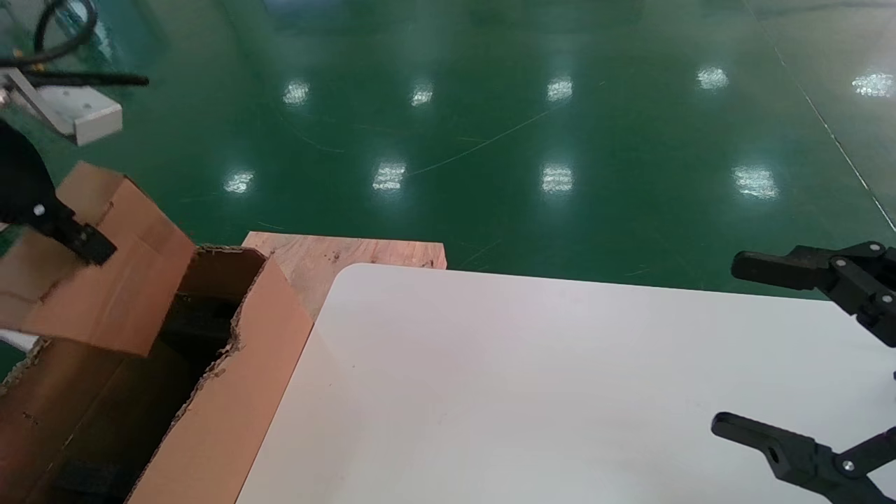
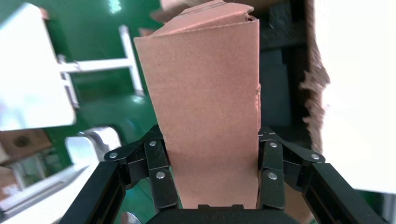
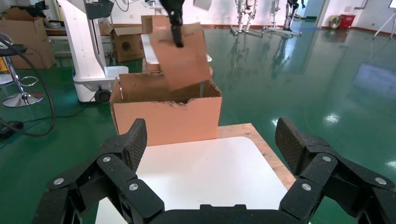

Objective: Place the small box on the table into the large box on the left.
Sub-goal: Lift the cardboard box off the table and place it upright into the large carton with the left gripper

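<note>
My left gripper (image 2: 211,135) is shut on the small box (image 2: 205,93), a plain brown carton. In the head view the small box (image 1: 105,280) hangs tilted at the far left, over the open top of the large box (image 1: 238,392). The large box (image 3: 163,116) has ragged edges and dark foam (image 2: 275,88) inside. In the head view one left finger (image 1: 77,238) shows against the carton's side; the other is hidden behind it. My right gripper (image 1: 738,346) stands open and empty over the right part of the white table (image 1: 525,385).
A reddish wooden board (image 1: 336,255) sticks out behind the table's far left corner. Green floor lies beyond. In the right wrist view a white robot base (image 3: 88,46), other cartons (image 3: 126,42) and a stool (image 3: 18,93) stand behind the large box.
</note>
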